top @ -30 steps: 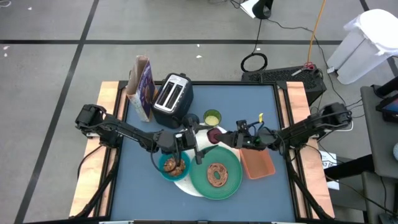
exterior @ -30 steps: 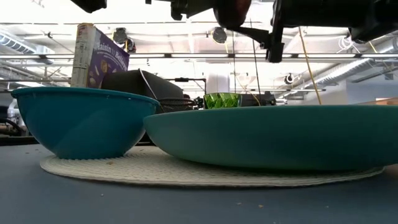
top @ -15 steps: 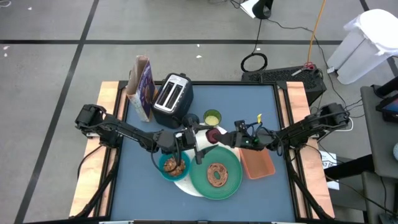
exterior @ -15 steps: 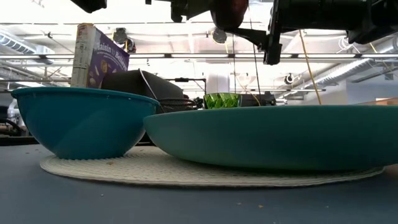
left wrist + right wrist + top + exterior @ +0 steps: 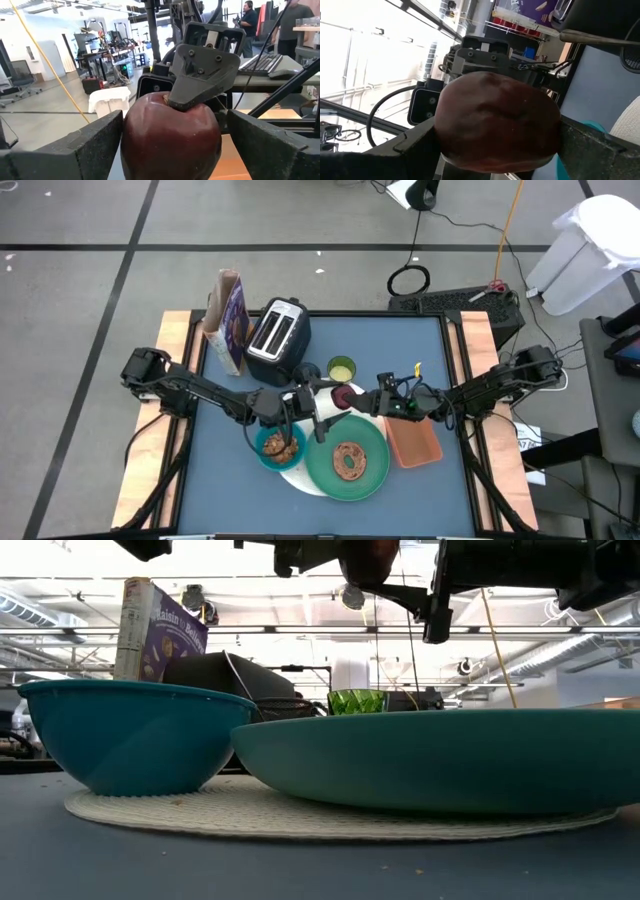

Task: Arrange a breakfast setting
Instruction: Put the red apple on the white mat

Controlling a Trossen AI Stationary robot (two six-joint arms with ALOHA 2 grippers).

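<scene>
A dark red fruit [image 5: 345,396] hangs above the table's middle, over the far rim of the large green plate [image 5: 347,463], between both grippers. My left gripper [image 5: 328,402] comes at it from the left and my right gripper [image 5: 362,400] from the right, and both are shut on it. The fruit fills the left wrist view [image 5: 170,135] and the right wrist view [image 5: 497,120]. The small teal bowl [image 5: 279,447] holds food and stands on the white round placemat [image 5: 300,476] beside the green plate. The yellow-green cup [image 5: 341,369] stands behind them. I cannot make out the black cup or the spoon. My left gripper holds the fruit's two sides [image 5: 131,135] between its two fingers, coming level from the table's left. The fruit is lifted clear of the table, stem end up. My right gripper holds the fruit from the table's right, turned on its side. One finger [image 5: 200,70] lies on the fruit's top by the stem [image 5: 172,102]. The other finger is hidden under the fruit.
The silver-black toaster [image 5: 277,337] and a cereal box [image 5: 228,320] stand at the far left. The orange tray [image 5: 413,443] lies right of the green plate, which holds a round pastry [image 5: 349,461]. Bare blue table lies along the near and left edges.
My right gripper has edged a little toward the table's left, closer onto the fruit, then stopped. The fruit stays lifted at about the same height.
</scene>
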